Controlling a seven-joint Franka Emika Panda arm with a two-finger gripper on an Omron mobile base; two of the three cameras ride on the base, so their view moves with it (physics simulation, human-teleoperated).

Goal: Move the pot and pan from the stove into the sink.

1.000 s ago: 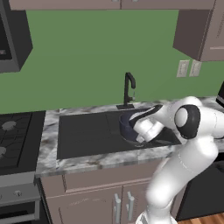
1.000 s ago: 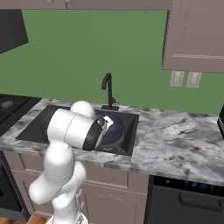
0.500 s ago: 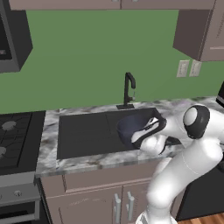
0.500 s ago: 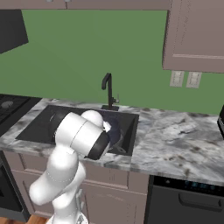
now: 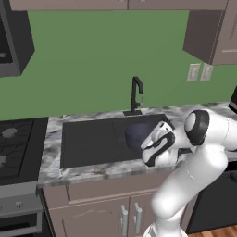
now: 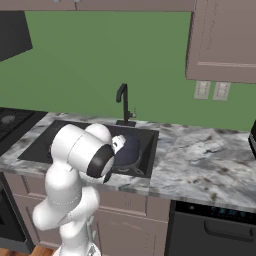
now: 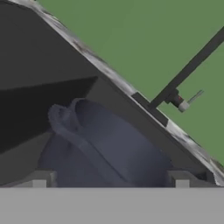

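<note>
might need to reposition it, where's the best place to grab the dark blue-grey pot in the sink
Probably by the rim beside a loop handle, coming from above. The deep round dark blue-grey pot sits in the right end of the black rectangular sink, its mouth facing up; the body looks too wide for the open gripper.

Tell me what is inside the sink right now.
The sink holds the pot, at its right end near the faucet. The hand hovers open over it. The arm hides the basin's right corner, and a grey pan shows under the pot.
</note>
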